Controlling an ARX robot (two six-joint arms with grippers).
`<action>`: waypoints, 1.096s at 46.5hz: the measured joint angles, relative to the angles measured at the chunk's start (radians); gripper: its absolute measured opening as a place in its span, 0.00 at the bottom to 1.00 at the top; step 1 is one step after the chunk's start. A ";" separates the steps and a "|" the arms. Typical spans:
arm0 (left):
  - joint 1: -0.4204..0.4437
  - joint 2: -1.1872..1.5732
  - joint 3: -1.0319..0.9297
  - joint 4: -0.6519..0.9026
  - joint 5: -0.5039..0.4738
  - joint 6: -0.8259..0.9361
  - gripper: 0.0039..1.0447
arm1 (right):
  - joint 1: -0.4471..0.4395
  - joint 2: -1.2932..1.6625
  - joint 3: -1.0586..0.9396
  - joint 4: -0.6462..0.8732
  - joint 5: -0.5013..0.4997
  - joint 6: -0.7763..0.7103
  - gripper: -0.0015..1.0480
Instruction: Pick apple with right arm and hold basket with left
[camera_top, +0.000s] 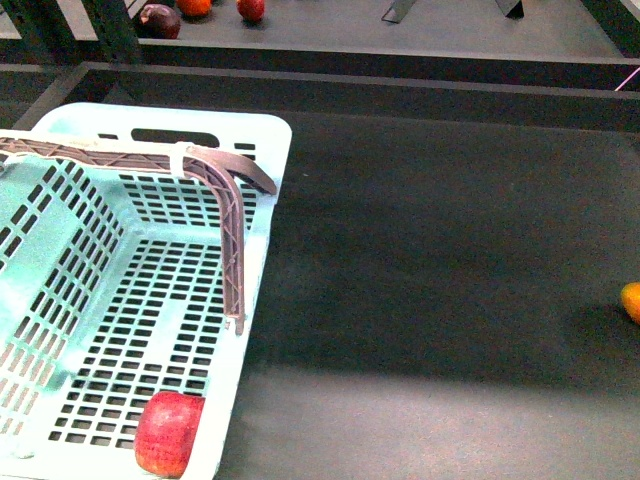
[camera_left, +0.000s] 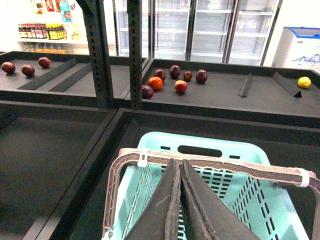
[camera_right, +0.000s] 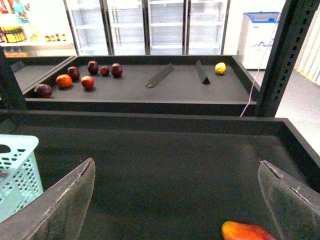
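Observation:
The pale mint-green basket (camera_top: 150, 290) stands at the left of the dark shelf floor; its grey-brown handle (camera_top: 232, 240) is raised. A red apple (camera_top: 168, 432) lies inside the basket in its near right corner. In the left wrist view my left gripper (camera_left: 177, 162) is shut on nothing, short of the handle (camera_left: 225, 167) above the basket (camera_left: 210, 150). My right gripper (camera_right: 176, 165) is open and empty over the bare shelf floor, to the right of the basket's corner (camera_right: 15, 170). An orange-red fruit (camera_right: 247, 231) lies just below its right finger. Neither gripper shows in the front view.
The orange fruit (camera_top: 631, 300) lies at the shelf's far right edge. The raised back shelf holds a dark purple fruit (camera_top: 160, 20), an orange (camera_top: 195, 6), a small red fruit (camera_top: 251, 9), several more fruits (camera_right: 87, 75) and a yellow one (camera_right: 220, 68). Dark shelf walls and posts (camera_left: 97, 50) surround the floor.

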 joint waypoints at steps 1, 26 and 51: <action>0.000 0.000 0.000 0.000 0.000 0.000 0.03 | 0.000 0.000 0.000 0.000 0.000 0.000 0.91; 0.000 0.000 0.000 0.000 0.000 0.000 0.74 | 0.000 0.000 0.000 0.000 0.000 0.000 0.91; 0.000 0.000 0.000 0.000 0.000 0.002 0.94 | 0.000 0.000 0.000 0.000 0.000 0.000 0.91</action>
